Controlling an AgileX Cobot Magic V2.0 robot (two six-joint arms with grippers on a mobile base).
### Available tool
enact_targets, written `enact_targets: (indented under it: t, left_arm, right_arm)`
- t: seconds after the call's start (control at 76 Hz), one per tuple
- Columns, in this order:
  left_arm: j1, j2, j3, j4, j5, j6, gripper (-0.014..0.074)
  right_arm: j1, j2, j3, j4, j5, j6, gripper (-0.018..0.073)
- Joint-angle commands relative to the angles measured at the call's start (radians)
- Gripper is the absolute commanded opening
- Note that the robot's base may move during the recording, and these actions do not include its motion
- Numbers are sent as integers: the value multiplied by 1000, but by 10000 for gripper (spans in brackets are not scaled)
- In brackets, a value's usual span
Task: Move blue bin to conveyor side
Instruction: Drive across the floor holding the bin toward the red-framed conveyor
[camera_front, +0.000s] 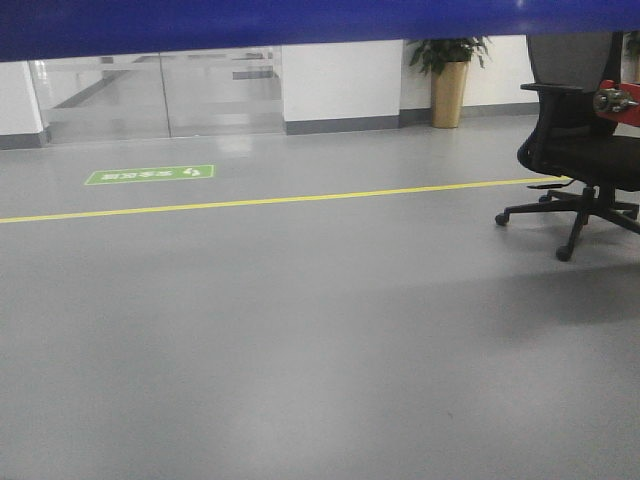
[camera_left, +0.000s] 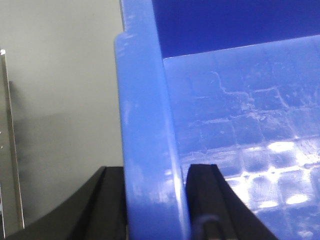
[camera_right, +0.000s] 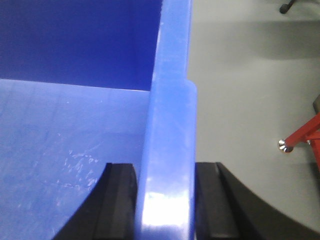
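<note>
Clamping blue bin (camera_right: 75, 150) walls: left gripper (camera_left: 156, 210) and right gripper (camera_right: 167, 205), fingers (camera_right: 120, 200) astride rim. Stiff, glossy plastic, likely slippery; looks empty, probably light.

Between the black fingers (camera_left: 205, 200) of the left pincer (camera_left: 156, 200), the bin (camera_left: 145, 125) is glossy blue. Its inner face, right of that pincer, carries a faint grid of squares with white glare. The right pincer (camera_right: 165, 200) is black too. Right of it the floor (camera_right: 240, 100) is plain grey, crossed by a red strut (camera_right: 305, 137). Ahead of both pincers lie a yellow line (camera_front: 270, 200) and a green sign (camera_front: 150, 174).
</note>
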Motion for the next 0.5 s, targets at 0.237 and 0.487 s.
enact_targets:
  t: [0.237, 0.487]
  left_arm:
    - [-14, -16, -22, -42, -95, 16, -19]
    - [-14, -16, -22, -42, -95, 16, -19]
  right_arm:
    - [8, -20, -19, 33, -388, -22, -81]
    - [8, -20, -19, 33, -388, -22, -81]
